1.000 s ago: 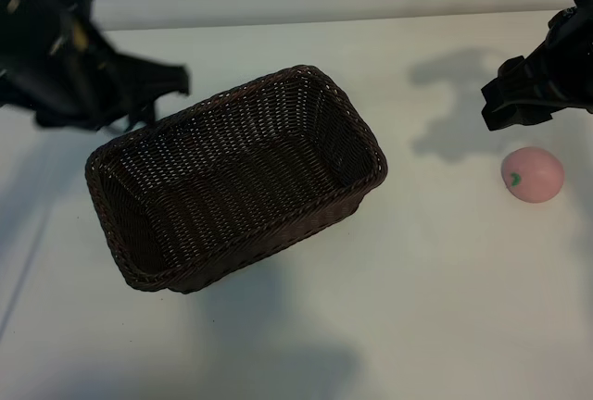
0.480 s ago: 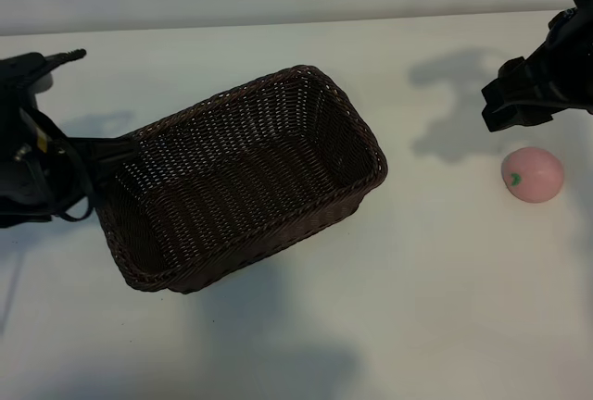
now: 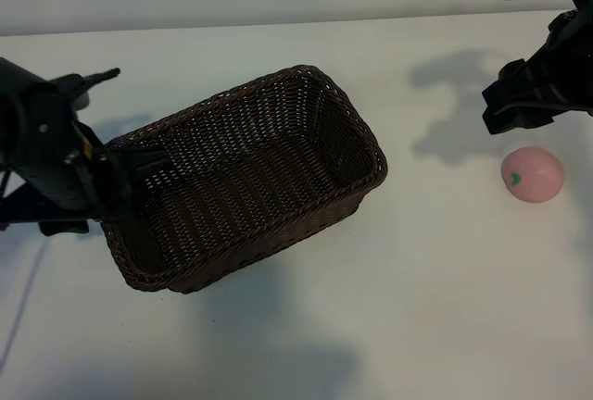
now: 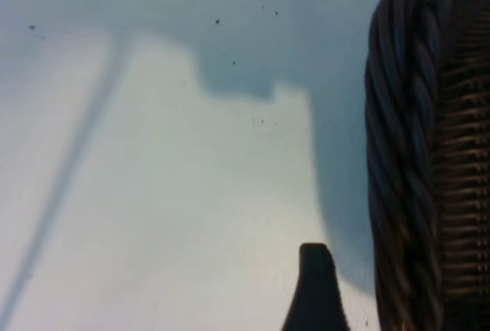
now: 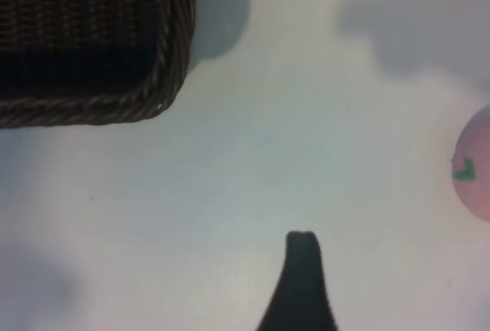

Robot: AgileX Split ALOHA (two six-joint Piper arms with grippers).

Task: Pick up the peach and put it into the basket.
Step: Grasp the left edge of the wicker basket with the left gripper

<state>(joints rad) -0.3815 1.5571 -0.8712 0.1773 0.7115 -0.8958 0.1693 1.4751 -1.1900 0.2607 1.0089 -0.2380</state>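
The peach (image 3: 533, 175), a pale pink ball with a green leaf mark, lies on the white table at the right, well apart from the basket (image 3: 306, 72). It also shows at the edge of the right wrist view, peach (image 5: 476, 166). My right gripper (image 3: 519, 106) hangs open just behind and above the peach, holding nothing; one dark finger (image 5: 302, 277) shows over bare table. My left gripper (image 3: 139, 161) is open at the left end of the dark brown woven basket. Its finger (image 4: 315, 289) stands just outside the braided rim (image 4: 406, 155). Nothing lies in the basket.
The white table (image 3: 417, 307) stretches bare in front of the basket and between basket and peach. A corner of the basket (image 5: 92, 105) lies some way from the right gripper. The arms cast shadows on the table behind the peach.
My left arm has swung from the back left corner down and forward to the basket's left end. The right arm, the peach and the basket have not moved.
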